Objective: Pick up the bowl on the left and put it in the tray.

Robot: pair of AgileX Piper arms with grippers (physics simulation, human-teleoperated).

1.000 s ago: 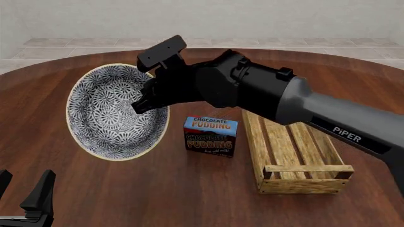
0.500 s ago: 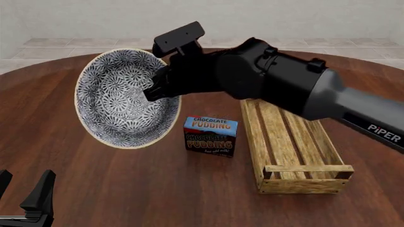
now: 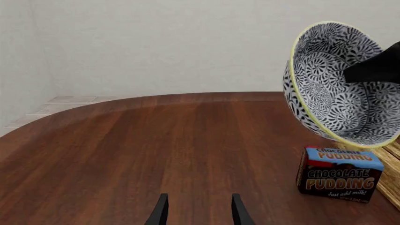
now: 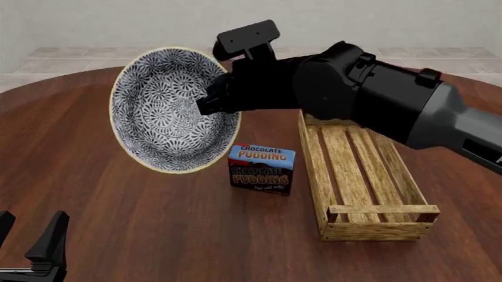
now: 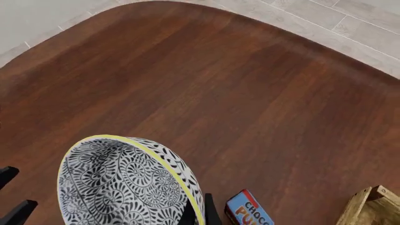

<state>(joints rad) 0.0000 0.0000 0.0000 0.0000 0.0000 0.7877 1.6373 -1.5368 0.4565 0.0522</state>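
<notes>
While clamped on bowl (image 4: 168, 111) rim, right gripper (image 4: 210, 101) lifts it.

The round ceramic bowl (image 4: 168, 111) carries a dense blue-grey and white floral pattern with a cream-yellow rim. The rectangular pudding box (image 4: 262, 168) is blue on top, dark brown below, with orange lettering. The slatted wooden tray (image 4: 363, 176) is pale tan; the surface (image 4: 157, 235) reddish-brown woodgrain.
</notes>
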